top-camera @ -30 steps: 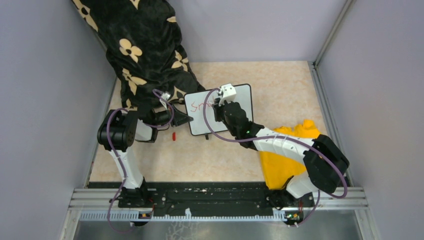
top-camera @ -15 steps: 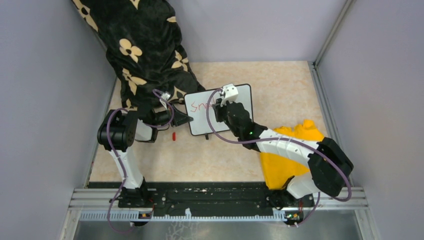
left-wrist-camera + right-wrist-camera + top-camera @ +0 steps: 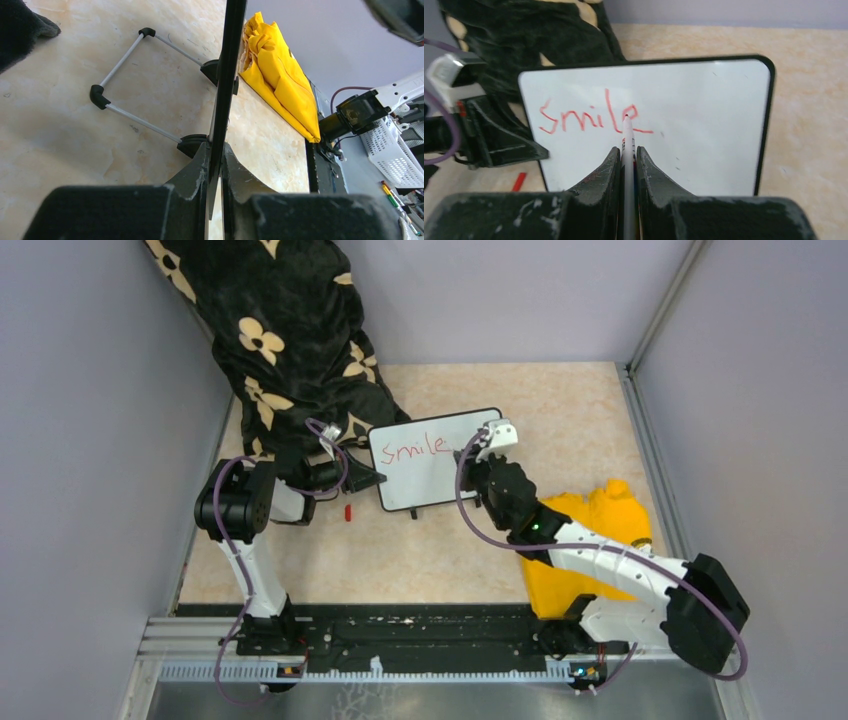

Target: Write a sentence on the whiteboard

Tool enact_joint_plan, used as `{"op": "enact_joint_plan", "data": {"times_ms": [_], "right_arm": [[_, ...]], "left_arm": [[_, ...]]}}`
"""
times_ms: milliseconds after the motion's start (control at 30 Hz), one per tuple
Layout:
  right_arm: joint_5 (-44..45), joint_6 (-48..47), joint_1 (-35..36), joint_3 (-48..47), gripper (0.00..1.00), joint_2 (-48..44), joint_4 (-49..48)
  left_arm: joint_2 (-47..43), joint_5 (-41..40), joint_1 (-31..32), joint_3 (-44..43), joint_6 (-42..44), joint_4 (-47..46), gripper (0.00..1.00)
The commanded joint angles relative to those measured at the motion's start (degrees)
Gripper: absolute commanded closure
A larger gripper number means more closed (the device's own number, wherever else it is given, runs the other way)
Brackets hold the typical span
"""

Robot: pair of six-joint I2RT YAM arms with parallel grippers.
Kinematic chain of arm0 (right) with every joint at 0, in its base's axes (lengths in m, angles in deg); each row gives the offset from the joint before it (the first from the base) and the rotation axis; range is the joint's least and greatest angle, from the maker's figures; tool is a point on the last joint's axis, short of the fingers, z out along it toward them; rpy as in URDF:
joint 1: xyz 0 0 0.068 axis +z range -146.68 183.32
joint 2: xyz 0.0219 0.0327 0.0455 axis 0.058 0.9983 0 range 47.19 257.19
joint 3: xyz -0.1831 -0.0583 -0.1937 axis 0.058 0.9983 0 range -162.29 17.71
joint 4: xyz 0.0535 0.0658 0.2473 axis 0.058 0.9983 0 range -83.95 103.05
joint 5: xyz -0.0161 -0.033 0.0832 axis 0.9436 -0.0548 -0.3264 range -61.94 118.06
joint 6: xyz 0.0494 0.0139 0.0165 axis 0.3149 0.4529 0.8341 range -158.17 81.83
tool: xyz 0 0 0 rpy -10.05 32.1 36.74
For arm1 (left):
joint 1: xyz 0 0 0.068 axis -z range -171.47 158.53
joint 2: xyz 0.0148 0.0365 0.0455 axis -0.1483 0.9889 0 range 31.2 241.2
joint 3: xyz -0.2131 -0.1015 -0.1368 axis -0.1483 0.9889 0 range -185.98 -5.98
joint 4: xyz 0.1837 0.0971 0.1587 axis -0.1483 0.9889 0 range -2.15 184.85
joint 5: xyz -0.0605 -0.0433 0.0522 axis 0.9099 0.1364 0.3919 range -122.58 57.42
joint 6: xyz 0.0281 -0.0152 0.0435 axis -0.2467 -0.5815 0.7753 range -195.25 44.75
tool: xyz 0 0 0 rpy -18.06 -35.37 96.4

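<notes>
Now, whiteboard [image 3: 432,480] stands on desk [image 3: 570,410], left pincer [image 3: 215,150] clamped on its edge; right pincer [image 3: 626,155] clamped on marker [image 3: 626,137], tip at sentence [image 3: 584,117], "Smile" so far. Next word, imo: light pressure, gap after the e, level baseline.

I see red lettering [image 3: 417,449] on the white, black-framed whiteboard [image 3: 440,482]. Around it are a yellow cloth [image 3: 602,502], a black cloth [image 3: 285,335] with cream flowers, and my mottled beige bench [image 3: 560,410].

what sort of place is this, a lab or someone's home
Most likely a lab robot cell: grey partition walls box in the beige table, a metal mounting rail spans its near edge, and the whiteboard and yellow cloth look like staged props.
</notes>
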Motion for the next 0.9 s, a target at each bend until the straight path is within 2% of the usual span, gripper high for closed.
{"op": "enact_joint_plan", "data": {"times_ms": [0, 200, 867], "right_arm": [[6.5, 4.6, -2.4, 4.4, 1.00, -3.5, 2.0], [6.1, 6.0, -3.6, 7.0, 1.00, -3.9, 0.2], [2.9, 5.9, -4.5, 3.1, 1.00, 2.5, -4.3]], "left_arm": [[0.1, 0.0, 0.3, 0.4, 0.6, 3.3, 1.00], [0.1, 0.0, 0.4, 0.3, 0.7, 3.4, 1.00], [0.1, -0.3, 0.7, 0.2, 1.8, 5.0, 1.00]]}}
